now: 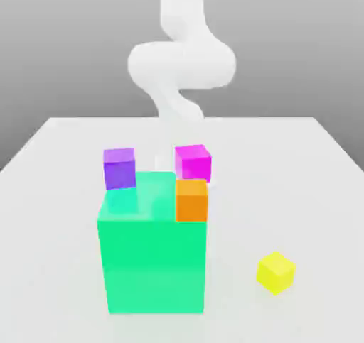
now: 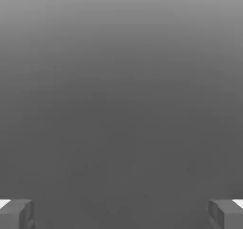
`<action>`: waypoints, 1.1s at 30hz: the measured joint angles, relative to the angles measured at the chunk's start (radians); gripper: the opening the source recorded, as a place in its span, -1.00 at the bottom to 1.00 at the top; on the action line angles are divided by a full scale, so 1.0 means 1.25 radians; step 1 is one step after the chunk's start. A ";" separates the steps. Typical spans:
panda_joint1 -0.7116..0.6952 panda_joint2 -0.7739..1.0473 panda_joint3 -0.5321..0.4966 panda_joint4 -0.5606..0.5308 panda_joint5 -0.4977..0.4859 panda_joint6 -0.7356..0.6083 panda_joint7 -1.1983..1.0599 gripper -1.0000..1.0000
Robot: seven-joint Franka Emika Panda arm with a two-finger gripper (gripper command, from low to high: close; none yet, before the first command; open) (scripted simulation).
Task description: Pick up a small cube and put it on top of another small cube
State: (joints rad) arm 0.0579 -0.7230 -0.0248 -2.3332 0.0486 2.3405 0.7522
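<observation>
Claw [image 2: 121, 214] spread wide, yellow cube [image 1: 276, 272] on table [image 1: 313, 192]

glossy yellow cube [image 1: 276, 272], smooth white table [image 1: 313, 192]

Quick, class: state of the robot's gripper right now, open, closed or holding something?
Gripper: open, jaws spread wide, nothing between them.
</observation>
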 joint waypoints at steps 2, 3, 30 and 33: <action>0.037 0.053 -0.012 -0.022 0.033 0.027 -0.032 0.00; 0.054 0.078 -0.017 -0.033 0.049 0.039 -0.048 0.00; 0.325 0.694 0.017 -0.294 -0.041 0.410 -0.085 0.00; 0.329 0.752 0.011 -0.284 -0.051 0.458 -0.080 0.00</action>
State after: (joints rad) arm 0.4696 0.2169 -0.0106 -2.6884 -0.0146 2.9127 0.6518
